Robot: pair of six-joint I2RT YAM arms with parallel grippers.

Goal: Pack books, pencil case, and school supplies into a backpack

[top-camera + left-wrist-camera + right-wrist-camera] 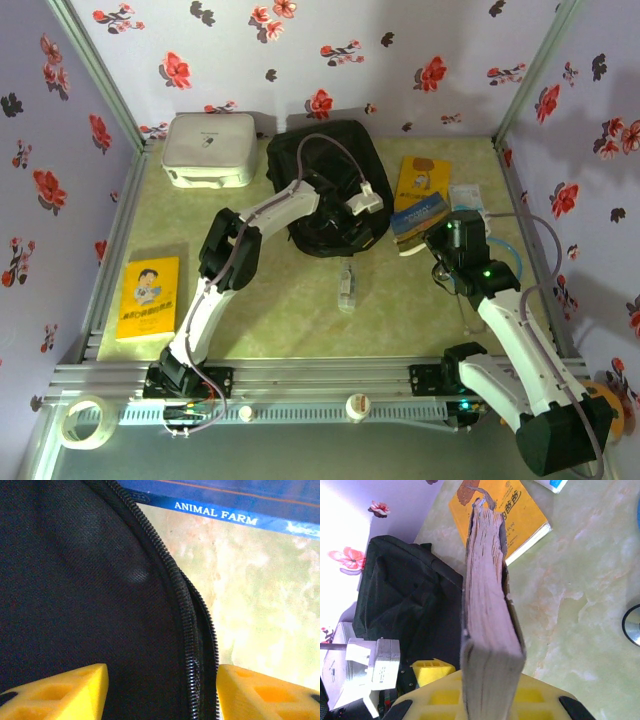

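Right wrist view: right pincer (492,702) clamps the thin blue paperback (487,595), pages showing; left wrist view: left pincer (161,690) gapes astride the zipper (172,575) of the black fabric backpack (65,580).

At centre back, large soft black fabric backpack (325,170); to its left, white rounded plastic box (208,148); just right, blue "Animal Farm" paperback (418,218), with yellow cartoon-cover paperback (424,175) behind. Near left, second yellow paperback (148,297).
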